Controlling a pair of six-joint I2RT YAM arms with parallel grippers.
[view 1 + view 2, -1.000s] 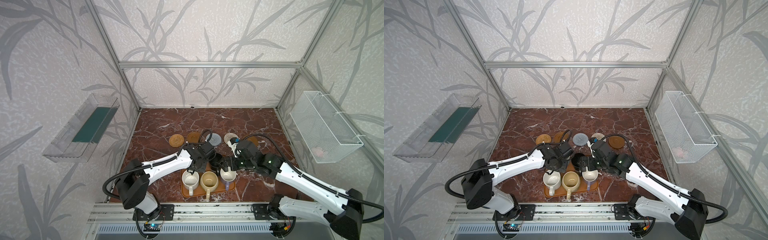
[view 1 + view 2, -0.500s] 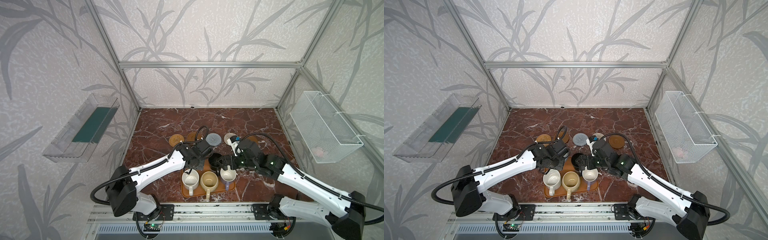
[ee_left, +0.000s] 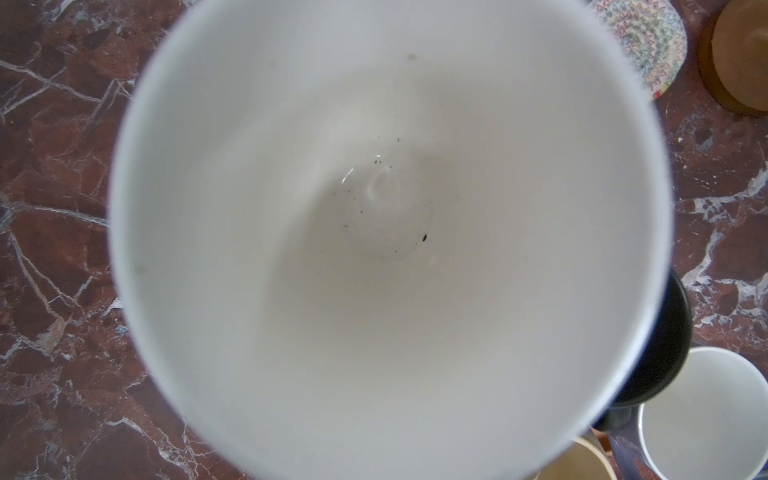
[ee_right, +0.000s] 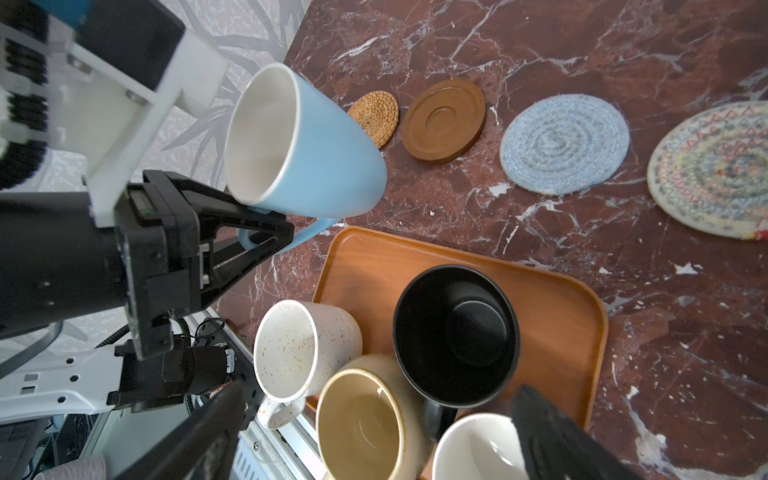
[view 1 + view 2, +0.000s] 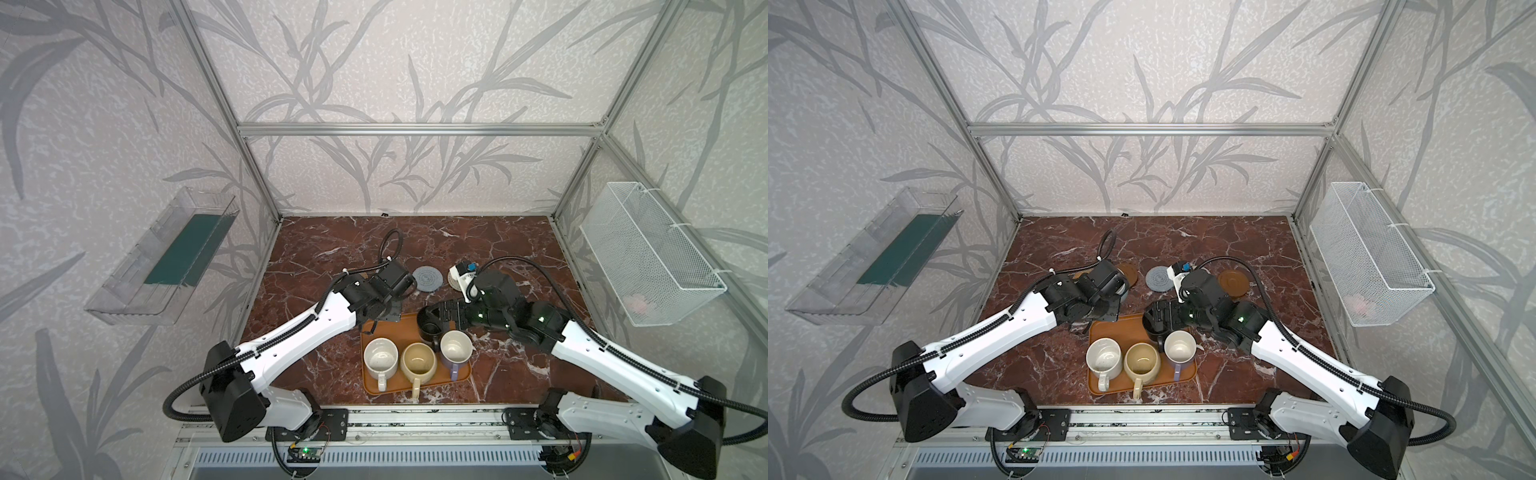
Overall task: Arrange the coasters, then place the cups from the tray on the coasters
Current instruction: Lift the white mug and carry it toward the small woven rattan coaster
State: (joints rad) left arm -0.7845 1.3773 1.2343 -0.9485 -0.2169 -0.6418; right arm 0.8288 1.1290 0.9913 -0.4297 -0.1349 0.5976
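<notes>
My left gripper (image 4: 274, 239) is shut on the handle of the light blue cup (image 4: 307, 158), which hangs tilted above the marble just off the tray's far corner. Its white inside (image 3: 390, 232) fills the left wrist view. The orange-brown tray (image 4: 552, 307) holds the black cup (image 4: 455, 332), the speckled white cup (image 4: 299, 345), the cream-beige cup (image 4: 365, 419) and the lavender cup (image 5: 456, 349). My right gripper (image 4: 374, 440) is open above the black cup (image 5: 430, 330). The coasters lie in a row behind the tray: rattan (image 4: 376, 114), brown (image 4: 444, 120), grey-blue (image 4: 565, 143), cream rope (image 4: 715, 170).
A second brown coaster (image 5: 1233, 282) lies right of my right wrist. A wire basket (image 5: 648, 257) hangs on the right wall and a clear shelf (image 5: 166, 257) on the left wall. Bare marble (image 5: 457, 237) stretches behind the coasters.
My left gripper has carried the light blue cup a little back and left, off the tray's far corner. My right gripper stays open over the black cup.
</notes>
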